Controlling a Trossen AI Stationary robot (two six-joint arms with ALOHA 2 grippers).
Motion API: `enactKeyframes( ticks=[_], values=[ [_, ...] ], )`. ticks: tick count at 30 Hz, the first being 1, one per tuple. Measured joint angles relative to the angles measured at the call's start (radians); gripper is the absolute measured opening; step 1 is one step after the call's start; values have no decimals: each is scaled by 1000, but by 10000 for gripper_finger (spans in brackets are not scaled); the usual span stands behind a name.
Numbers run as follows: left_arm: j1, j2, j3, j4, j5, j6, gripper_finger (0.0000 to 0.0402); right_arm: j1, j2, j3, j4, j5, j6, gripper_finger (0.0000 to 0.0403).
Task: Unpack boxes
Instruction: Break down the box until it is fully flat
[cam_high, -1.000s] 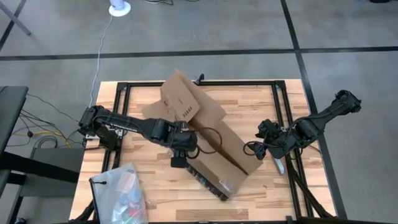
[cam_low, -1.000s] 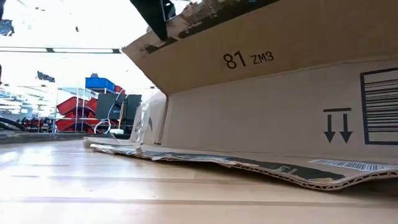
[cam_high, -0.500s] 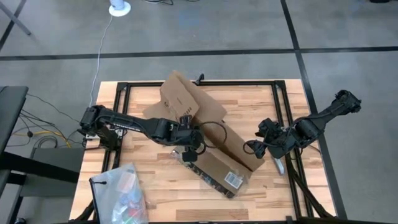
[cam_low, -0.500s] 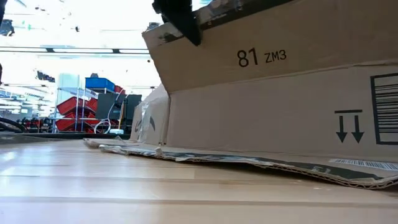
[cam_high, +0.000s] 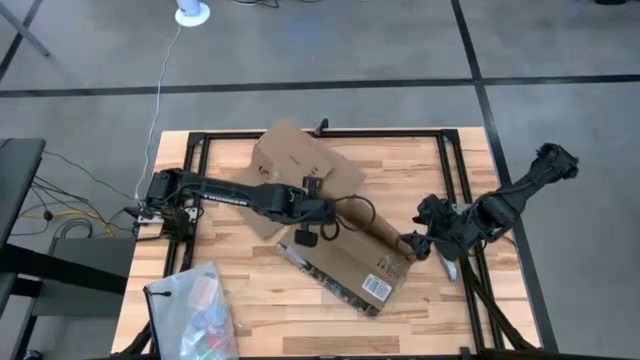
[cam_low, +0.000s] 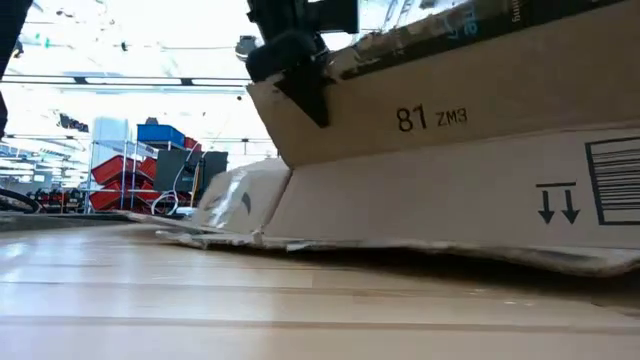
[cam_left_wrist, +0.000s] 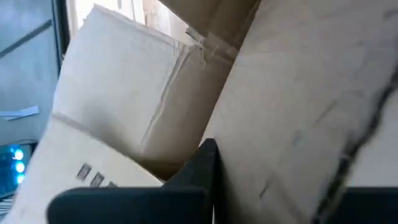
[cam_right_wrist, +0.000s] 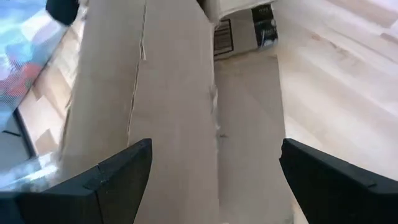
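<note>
Left tool (cam_high: 303, 236): positioned over the near long edge of the box (cam_high: 345, 255), at the box's left end. In the low view the tool (cam_low: 300, 75) sits on the top edge of the upright flap bearing the "81" print. The left wrist view shows one dark finger (cam_left_wrist: 193, 177) lying against cardboard, with the flap wall directly alongside it. Whether the fingers pinch that flap or merely rest on it cannot be told.

Right tool (cam_high: 412, 245): located at the right end of the box, just beside its corner. In the right wrist view its two fingers (cam_right_wrist: 118, 171) stand spread wide, one on either side of the box's long cardboard panel (cam_right_wrist: 180, 106); contact with the panel cannot be confirmed.

Box: brown corrugated cardboard, lying at an angle near the middle of the counter (cam_high: 420, 165), flaps opened. One large flap extends away from the box toward the far left of the counter. A white barcode label (cam_high: 376, 287) shows on the near end of the box, beside a dark printed tape strip.

Other item: a clear plastic bag (cam_high: 195, 310) lies well apart from the box, at the counter's near left corner.
</note>
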Motion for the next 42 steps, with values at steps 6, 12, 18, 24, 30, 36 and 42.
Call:
enactKeyframes(
  ticks=[6,12,18,24,30,36,42],
  values=[
    [33,-75,189,-180,147,-56,0,114,-2,0,-104,44,171,333],
    [130,-95,379,-412,323,-195,0,227,-2,62,-226,70,323,333],
    [211,-95,448,-569,497,-240,0,297,-2,213,-297,193,322,333],
    [211,-94,515,-613,504,-233,0,303,7,246,-401,271,364,333],
    [198,-97,578,-657,511,-225,0,236,17,188,-518,271,472,333],
    [151,-107,612,-714,527,-240,0,215,17,263,-449,361,291,333],
    [84,-146,630,-713,601,-299,0,167,13,303,-519,358,234,333]
  ],
)
